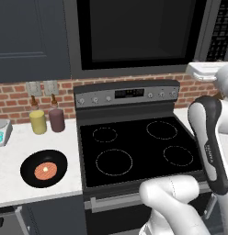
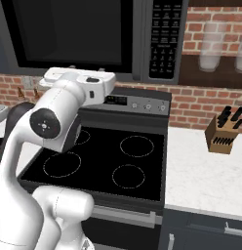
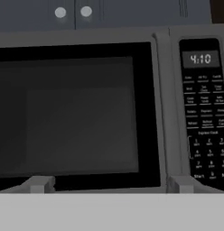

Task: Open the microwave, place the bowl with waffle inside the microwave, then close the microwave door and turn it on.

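Bowl: the shallow black bowl (image 1: 43, 168) sits on the pale counter (image 1: 10, 183) at the lower left of the left base view, left of the stove; nothing holds it.
Waffle: the small orange-brown waffle (image 1: 45, 170) lies flat in the middle of the bowl.
Counter clutter: a yellow jar (image 1: 37, 122) and a dark red jar (image 1: 56, 120) stand side by side near the brick wall, above the bowl in the frame.
Stove: the black stove (image 1: 139, 149) takes up the centre of both base views, burners bare, directly under the microwave.
Microwave door: the microwave door (image 3: 73, 115) spans the left and centre of the hand view, its black window flush with the frame, so it looks shut.
Door handle: a pale vertical bar at the right edge of the door may be the handle; I cannot tell for sure.
Gripper: the gripper (image 3: 111, 185) faces the door squarely, its two tips spread wide along the bottom of the hand view with nothing between them; it stands short of the door, touching nothing as far as I can tell.
Microwave: the microwave (image 2: 142, 39) fills the top of the right base view.
Keypad: the keypad panel (image 3: 205, 113) is on the right of the hand view, its display lit.
Done: nothing, judging by the shut door and the bowl on the counter.
Left: open the door, carry the bowl inside, shut the door, press start.
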